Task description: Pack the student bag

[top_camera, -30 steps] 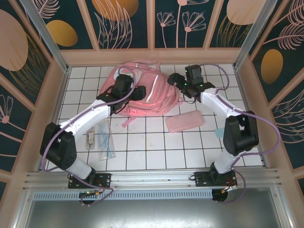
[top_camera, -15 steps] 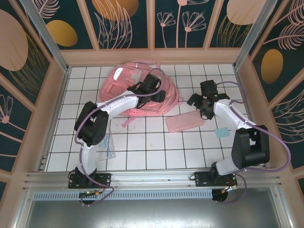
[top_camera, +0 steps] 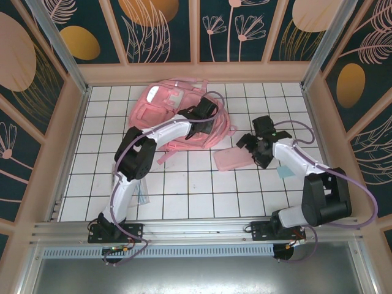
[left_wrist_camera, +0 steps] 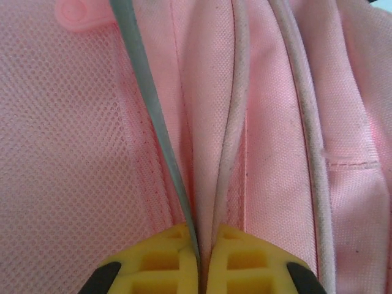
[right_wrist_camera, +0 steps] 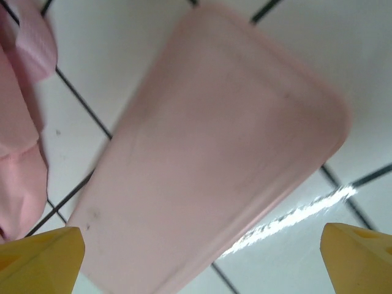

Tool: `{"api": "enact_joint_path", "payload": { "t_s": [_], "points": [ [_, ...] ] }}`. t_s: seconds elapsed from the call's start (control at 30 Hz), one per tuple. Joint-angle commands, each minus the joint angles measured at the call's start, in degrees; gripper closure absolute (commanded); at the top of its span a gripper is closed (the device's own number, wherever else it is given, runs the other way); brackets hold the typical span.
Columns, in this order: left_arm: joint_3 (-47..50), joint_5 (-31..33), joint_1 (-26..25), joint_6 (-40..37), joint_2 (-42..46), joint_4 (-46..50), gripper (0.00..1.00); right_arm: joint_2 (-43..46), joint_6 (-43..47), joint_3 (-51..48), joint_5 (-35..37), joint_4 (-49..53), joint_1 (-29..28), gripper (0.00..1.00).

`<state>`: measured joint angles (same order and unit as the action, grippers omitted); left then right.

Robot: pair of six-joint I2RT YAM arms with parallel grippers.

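The student bag [top_camera: 165, 104], a big pink backpack with silver strips, lies at the back of the tiled table. My left gripper [top_camera: 209, 122] sits on its right side. In the left wrist view its yellow fingertips [left_wrist_camera: 205, 260] are shut on a raised fold of the bag's pink fabric [left_wrist_camera: 214, 122], next to a silver strip [left_wrist_camera: 144, 92]. My right gripper [top_camera: 255, 149] hovers open just over a flat pink pencil case [top_camera: 229, 160]. In the right wrist view the pencil case [right_wrist_camera: 208, 153] lies between and below the spread yellow fingertips [right_wrist_camera: 43, 257], with the gripper [right_wrist_camera: 202, 263] not touching it.
A clear packet of pens [top_camera: 143, 195] lies beside the left arm's lower link. A light blue note [top_camera: 282, 171] lies left of the right forearm. Bag straps [top_camera: 164, 156] trail toward the front. Wood-framed dark panels stand at the back and sides of the table.
The left arm swung from the bag's left side to its right side and its gripper shut on a fold. The right gripper left the bag and came down over the pencil case.
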<state>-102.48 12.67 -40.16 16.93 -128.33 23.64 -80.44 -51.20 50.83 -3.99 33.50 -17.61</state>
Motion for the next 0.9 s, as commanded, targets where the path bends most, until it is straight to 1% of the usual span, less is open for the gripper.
{"api": "enact_joint_path", "payload": {
  "t_s": [0.0, 0.13, 0.33, 0.43, 0.5, 0.63, 0.77, 0.87],
  "points": [
    [2.71, -3.05, 0.70, 0.06, 6.52, -0.79, 1.00, 0.62, -10.79, 1.19, 1.95, 1.48, -4.24, 0.01],
    [4.94, -10.41, 2.37, 1.33, 13.78, -4.53, 1.00, -4.36, -15.96, 3.85, 0.29, 2.64, -5.79, 0.01],
    [12.68, -16.45, 6.62, 3.84, 22.85, -12.72, 1.00, -14.13, -17.62, 12.00, -0.35, 5.73, -4.58, 0.01],
    [15.63, -19.78, 8.65, 5.01, 24.86, -16.52, 1.00, -18.04, -18.36, 16.21, 0.11, 8.86, -3.44, 0.01],
    [16.61, -21.05, 9.29, 5.28, 25.74, -18.22, 1.00, -19.97, -19.00, 17.34, -1.17, 9.86, -2.50, 0.01],
    [18.07, -23.33, 10.14, 5.62, 27.19, -21.15, 1.00, -22.66, -21.41, 15.22, -5.54, 9.68, -1.04, 0.01],
    [18.62, -25.02, 10.37, 5.59, 27.91, -22.91, 1.00, -24.49, -22.50, 14.15, -5.75, 9.52, -0.94, 0.01],
    [18.93, -26.39, 10.46, 5.99, 28.05, -23.81, 1.00, -26.07, -22.42, 15.26, -5.42, 9.46, -0.65, 0.01]
  ]
}}
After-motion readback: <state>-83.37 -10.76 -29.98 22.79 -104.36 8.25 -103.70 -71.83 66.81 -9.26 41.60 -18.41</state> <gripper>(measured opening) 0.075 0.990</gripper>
